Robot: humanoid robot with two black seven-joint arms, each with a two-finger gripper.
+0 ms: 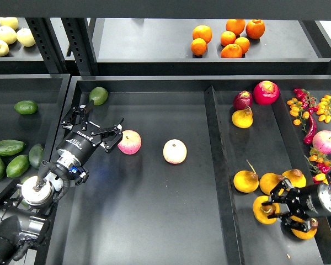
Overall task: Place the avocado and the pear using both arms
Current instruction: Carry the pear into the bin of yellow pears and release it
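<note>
Dark metal shelving (154, 66) with divided trays (212, 143) (matte black, evenly lit)

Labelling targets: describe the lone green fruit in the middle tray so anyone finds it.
Start at the wide middle tray holding two pink-yellow apples. In its far-left corner lies one green avocado, just beyond the left end effector. It's the only green fruit there; the others lie in the left bin.

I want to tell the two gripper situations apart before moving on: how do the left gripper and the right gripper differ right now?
The left gripper hangs over the wide middle tray, while the right gripper is low in the right tray among the pears. The left gripper's fingers are spread and hold nothing, a pink apple beside them; the right gripper's fingers surround a yellow-orange pear, though a firm grip is unclear. Both are black and two-fingered.
</note>
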